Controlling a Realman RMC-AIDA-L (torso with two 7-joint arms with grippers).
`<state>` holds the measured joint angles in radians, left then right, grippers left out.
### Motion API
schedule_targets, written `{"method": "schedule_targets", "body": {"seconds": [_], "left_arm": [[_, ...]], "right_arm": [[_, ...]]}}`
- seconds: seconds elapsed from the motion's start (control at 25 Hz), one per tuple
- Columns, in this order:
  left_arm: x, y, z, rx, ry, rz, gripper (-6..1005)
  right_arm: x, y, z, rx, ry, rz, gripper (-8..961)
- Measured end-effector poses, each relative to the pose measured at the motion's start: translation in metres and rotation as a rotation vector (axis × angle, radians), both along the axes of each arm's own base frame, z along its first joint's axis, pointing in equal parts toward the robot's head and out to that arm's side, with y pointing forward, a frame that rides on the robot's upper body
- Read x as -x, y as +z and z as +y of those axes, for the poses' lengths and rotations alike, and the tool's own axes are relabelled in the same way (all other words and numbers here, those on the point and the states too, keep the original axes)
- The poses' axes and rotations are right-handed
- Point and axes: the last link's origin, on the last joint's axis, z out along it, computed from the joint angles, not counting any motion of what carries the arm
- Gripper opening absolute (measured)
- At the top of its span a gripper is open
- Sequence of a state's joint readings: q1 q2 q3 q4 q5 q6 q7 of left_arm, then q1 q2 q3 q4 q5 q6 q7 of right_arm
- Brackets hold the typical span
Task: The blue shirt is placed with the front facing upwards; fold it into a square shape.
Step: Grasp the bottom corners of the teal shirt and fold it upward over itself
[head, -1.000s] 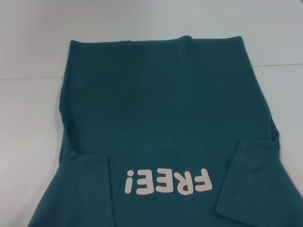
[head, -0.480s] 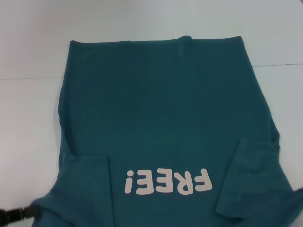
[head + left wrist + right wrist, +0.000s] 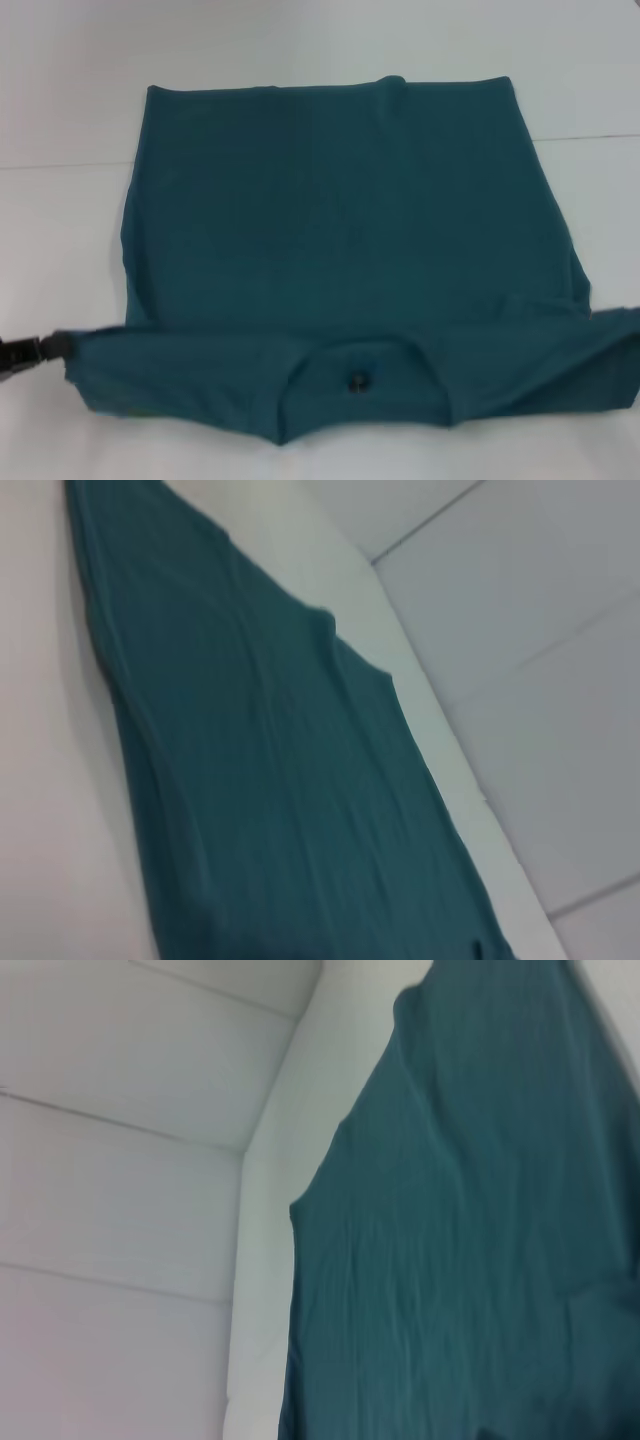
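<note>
One garment fills the head view: the blue shirt's far part lies flat on the white table (image 3: 60,90), its near part held up off it in a band running across the near side, plain teal side up. At the middle of that band sits the curved collar (image 3: 355,352) with a small dark neck label (image 3: 356,381); whatever is printed on the label is too small to read, and no other lettering shows anywhere on the cloth. At the band's left end the left tool (image 3: 25,352) appears as a dark piece touching the corner of the fabric; its jaws are pinched on the cloth. The right tool is out of sight, the band's right end running to the picture's edge. From the left wrist, only a long stretch of wrinkled teal cloth (image 3: 270,780) on the white table surface (image 3: 60,780) is seen. From the right wrist, likewise teal fabric (image 3: 460,1220) lies against the white table top (image 3: 270,1260).
</note>
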<state>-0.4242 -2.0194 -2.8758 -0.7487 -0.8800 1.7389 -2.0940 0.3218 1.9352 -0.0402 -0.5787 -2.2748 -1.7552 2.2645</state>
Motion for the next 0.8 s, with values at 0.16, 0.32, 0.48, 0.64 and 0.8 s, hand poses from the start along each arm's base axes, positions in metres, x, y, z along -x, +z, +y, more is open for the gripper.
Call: {"method": "schedule_targets", "body": {"seconds": [0.16, 0.32, 0.48, 0.64, 0.8], "left_arm": [[-0.001, -0.001, 0.015, -0.031, 0.005, 0.02, 49], [-0.005, -0.002, 0.027, -0.047, -0.004, 0.036, 50], [-0.008, -0.004, 0.035, -0.062, -0.011, 0.05, 50], [-0.008, -0.004, 0.042, -0.084, -0.008, 0.066, 51], [-0.007, -0.007, 0.049, -0.102, 0.006, 0.081, 51]], "right_arm": [[0.002, -0.002, 0.014, -0.015, -0.009, -0.013, 54], [0.003, -0.004, 0.025, -0.039, -0.018, -0.008, 54], [0.004, 0.0, 0.033, -0.082, -0.023, -0.002, 53], [0.003, 0.004, 0.037, -0.12, -0.04, -0.003, 53], [0.0, 0.003, 0.043, -0.131, -0.064, -0.014, 53]]}}
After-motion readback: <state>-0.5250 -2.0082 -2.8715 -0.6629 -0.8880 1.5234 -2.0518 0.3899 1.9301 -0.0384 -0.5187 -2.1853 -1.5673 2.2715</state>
